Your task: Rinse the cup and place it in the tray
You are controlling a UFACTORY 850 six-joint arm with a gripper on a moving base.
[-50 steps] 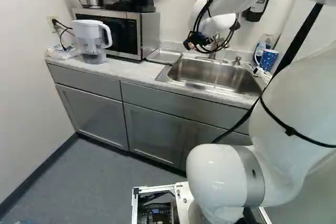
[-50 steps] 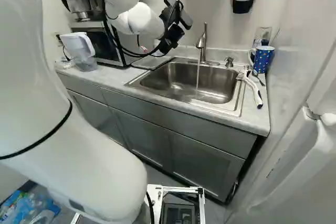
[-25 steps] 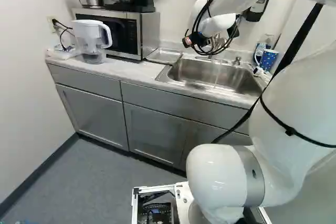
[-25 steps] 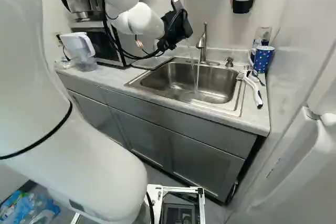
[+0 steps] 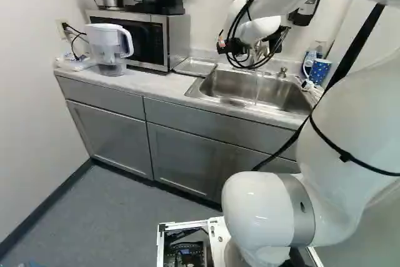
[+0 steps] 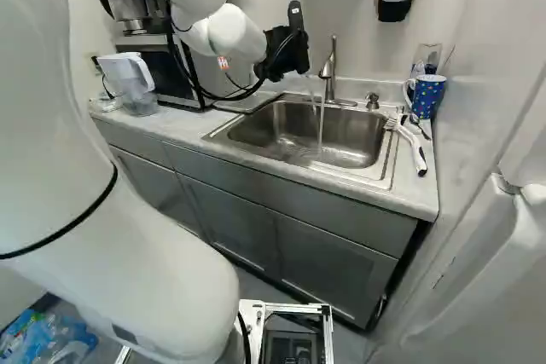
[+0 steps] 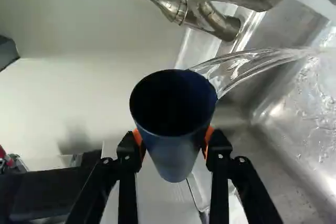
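End effector [image 7: 174, 141] turned further over at the sink, dark cup [image 7: 176, 156] moving with it; base unmoved.

Right base view, left to right: filter pitcher [image 6: 128, 76] on the counter [image 6: 183, 125]; metal tray [image 5: 195, 67] beside the sink [image 6: 299, 130]; then the end effector, raised near the faucet [image 6: 328, 66], which is running; patterned mug [image 6: 427, 98] and brush [image 6: 410, 144] on the far side. Wrist view: both orange pads closed on the cup's sides, cup tipped, water [image 7: 241, 66] spilling from its mouth towards the basin. Judged mid-rinse, cup not in the tray.

Risks: wet wall could slip through the pads if the grip is light; more turning could knock rim or knuckles on the faucet; moving to the tray before it drains would drip on the counter.

Writing: small tag [image 6: 223, 63] by the wrist cables, print too small to read.
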